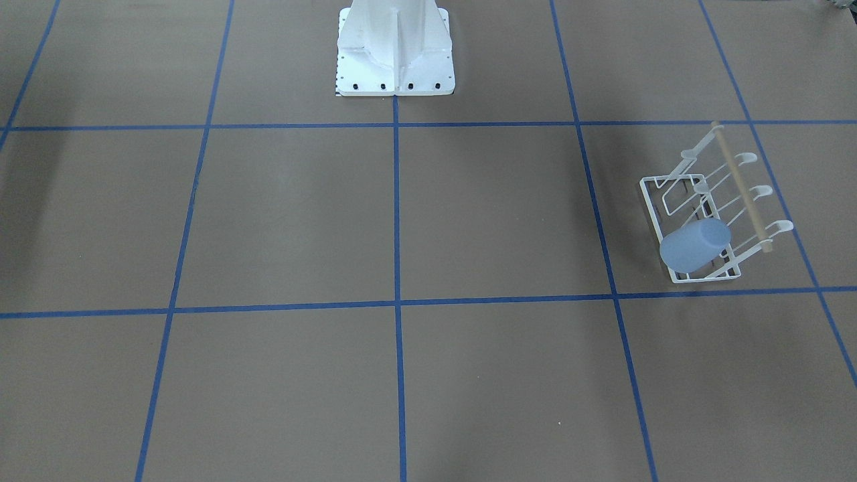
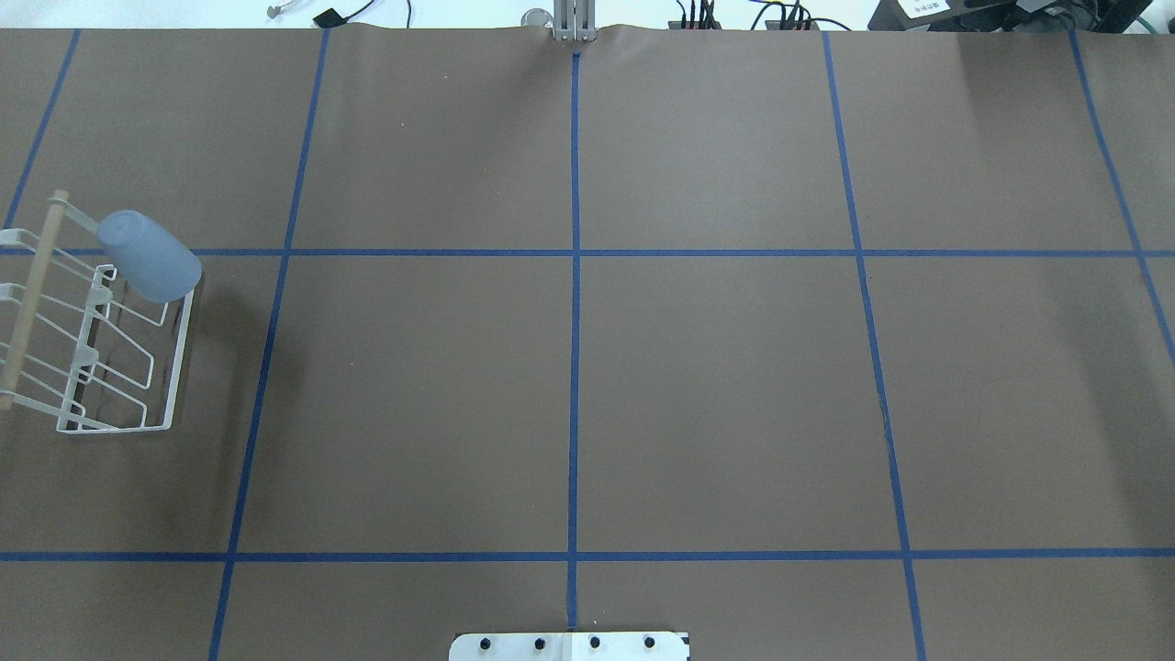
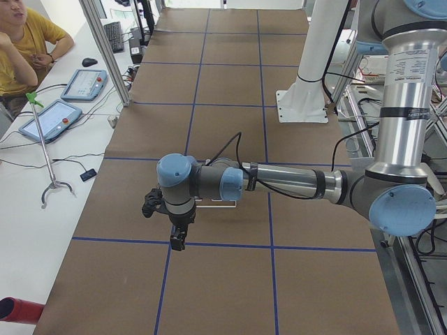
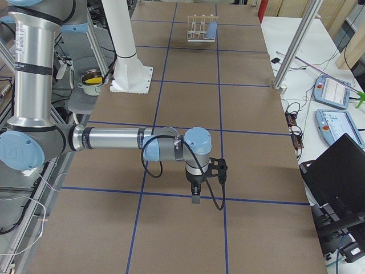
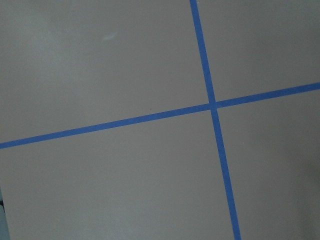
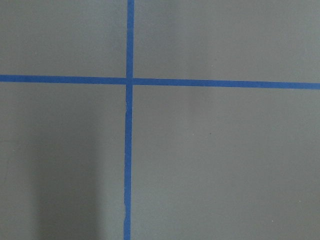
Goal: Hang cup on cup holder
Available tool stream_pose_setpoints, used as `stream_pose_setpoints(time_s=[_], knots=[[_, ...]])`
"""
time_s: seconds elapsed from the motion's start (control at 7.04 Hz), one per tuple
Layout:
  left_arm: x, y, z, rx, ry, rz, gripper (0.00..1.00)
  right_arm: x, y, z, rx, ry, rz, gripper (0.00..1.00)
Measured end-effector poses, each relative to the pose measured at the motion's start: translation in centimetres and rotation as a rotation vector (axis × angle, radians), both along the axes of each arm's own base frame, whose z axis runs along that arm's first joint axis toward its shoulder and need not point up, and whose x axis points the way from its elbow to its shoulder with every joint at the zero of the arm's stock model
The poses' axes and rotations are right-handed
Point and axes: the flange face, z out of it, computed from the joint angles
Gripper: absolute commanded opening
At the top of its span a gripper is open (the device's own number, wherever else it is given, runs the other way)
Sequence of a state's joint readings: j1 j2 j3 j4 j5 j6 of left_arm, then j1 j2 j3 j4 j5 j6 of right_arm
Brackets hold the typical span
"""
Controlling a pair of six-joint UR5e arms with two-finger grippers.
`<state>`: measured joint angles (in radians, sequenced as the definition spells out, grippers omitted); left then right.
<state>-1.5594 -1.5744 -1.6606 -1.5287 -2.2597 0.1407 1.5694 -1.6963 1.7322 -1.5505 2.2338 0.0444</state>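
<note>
The pale blue cup (image 1: 694,246) sits mouth-down and tilted over a prong at one end of the white wire cup holder (image 1: 648,201). In the overhead view the cup (image 2: 150,255) and the cup holder (image 2: 174,367) are at the table's left edge; they also show far off in the exterior right view, cup (image 4: 211,28) and cup holder (image 4: 197,28). My left gripper (image 3: 178,243) shows only in the exterior left view, my right gripper (image 4: 195,198) only in the exterior right view. Both point down over bare table. I cannot tell whether they are open or shut.
The white robot pedestal (image 1: 395,50) stands at the table's middle edge. Blue tape lines (image 2: 575,321) divide the brown table top. Both wrist views show only table and tape. An operator (image 3: 24,49) sits beside the table with pendants (image 3: 52,118).
</note>
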Motion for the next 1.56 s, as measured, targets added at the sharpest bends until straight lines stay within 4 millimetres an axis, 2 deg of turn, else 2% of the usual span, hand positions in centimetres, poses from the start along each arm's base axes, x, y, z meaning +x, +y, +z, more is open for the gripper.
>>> stream_pose_setpoints(time_s=[0.43,1.56], knots=[[0.3,1.9,-0.9,0.015,0.023,0.004,0.99,0.0,0.0,0.0,0.0,-0.003,0.002,1.0],[0.1,3.6,0.3,-0.013,0.023,0.0,0.99,-0.2,0.2,0.2,-0.011,-0.012,0.006,1.0]])
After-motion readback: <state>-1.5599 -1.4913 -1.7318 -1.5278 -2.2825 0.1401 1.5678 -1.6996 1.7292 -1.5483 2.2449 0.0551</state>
